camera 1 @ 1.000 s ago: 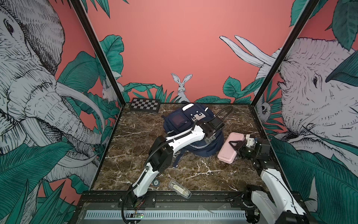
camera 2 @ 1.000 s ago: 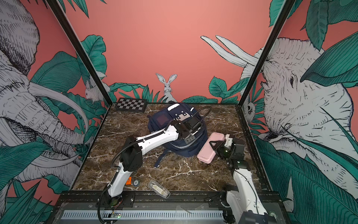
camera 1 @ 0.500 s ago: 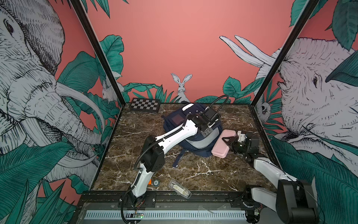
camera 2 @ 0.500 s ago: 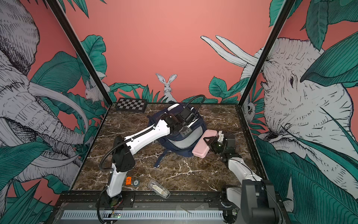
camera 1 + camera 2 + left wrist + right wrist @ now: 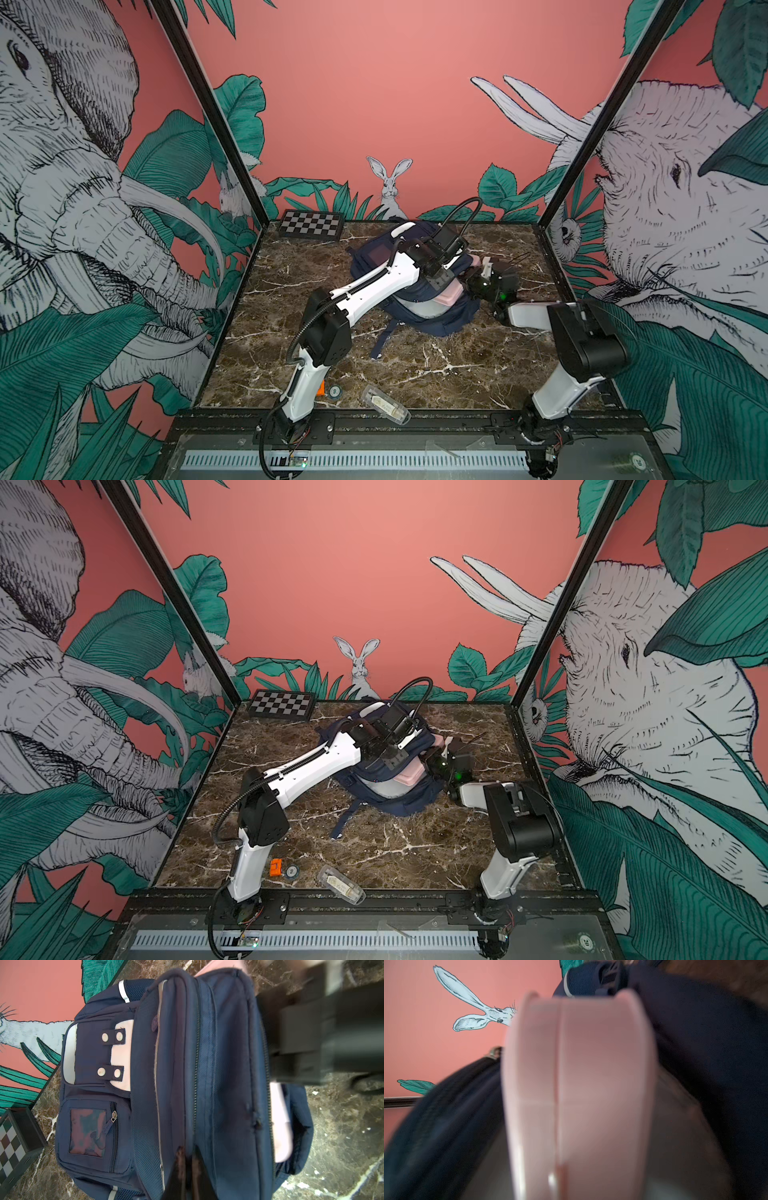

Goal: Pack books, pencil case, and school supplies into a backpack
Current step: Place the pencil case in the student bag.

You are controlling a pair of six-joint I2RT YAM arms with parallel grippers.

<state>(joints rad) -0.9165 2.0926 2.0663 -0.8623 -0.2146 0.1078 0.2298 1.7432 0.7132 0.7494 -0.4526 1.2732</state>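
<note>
Left wrist view: pinching rim of backpack [image 5: 224, 1064] in left gripper [image 5: 188, 1154], holding mouth open for pencil case [image 5: 280, 1122] clamped in right gripper [image 5: 471, 281].

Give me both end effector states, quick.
Left end effector: closed, pinching the backpack fabric by its opening.
Right end effector: closed on the pink pencil case, at the backpack's mouth.

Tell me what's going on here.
The left arm's fingers pinch the zipper edge of the backpack, holding its main compartment open. The right arm holds a pink pencil case partway inside that opening. A clear packet lies unpacked on the table near the front.
</note>
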